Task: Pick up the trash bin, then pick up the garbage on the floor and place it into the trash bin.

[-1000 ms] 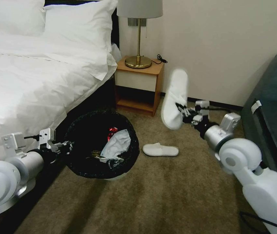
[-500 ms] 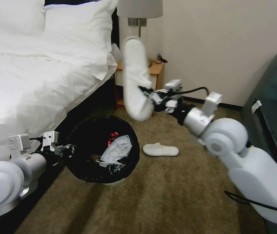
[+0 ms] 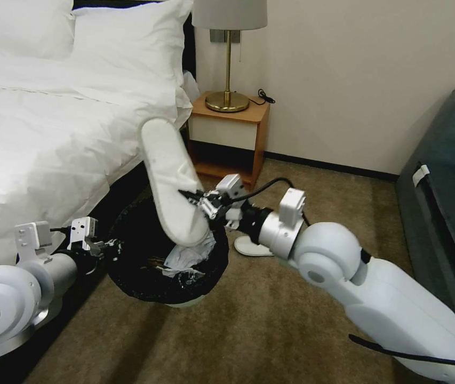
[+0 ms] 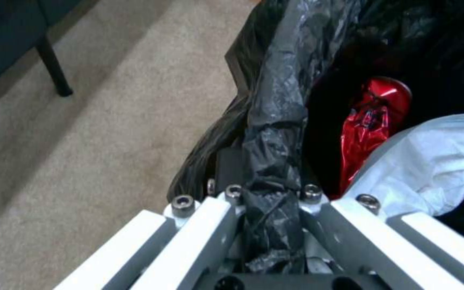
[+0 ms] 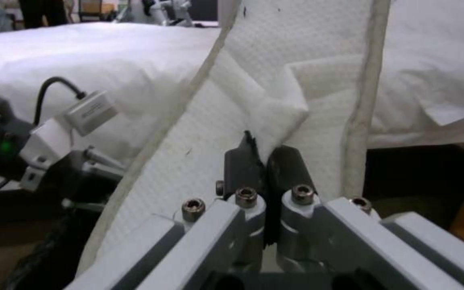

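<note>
The right gripper [image 3: 195, 200] is clamped on a fold of fabric at the strap of a white slipper [image 3: 171, 181], its dark fingers [image 5: 243, 167] pressed tight together in the right wrist view with the cloth bunched between them. The slipper is flat and long, with a waffle-textured surface and a pale piped edge; it stands nearly upright, tilted a little, its lower end just over the open mouth of the trash bin [image 3: 131, 256]. The bin is round, lined with a crinkled black plastic bag, and holds a crumpled white face mask and a crushed shiny red can [image 4: 371, 117]. The left gripper [image 3: 104, 246] holds the bin off the carpet by its rim on the bed side, its jaws closed on the gathered black liner in the left wrist view. A second white slipper [image 3: 248, 246] lies flat on the carpet just behind the right arm's wrist, near the bin and in front of the wooden nightstand [image 3: 230, 138].
</note>
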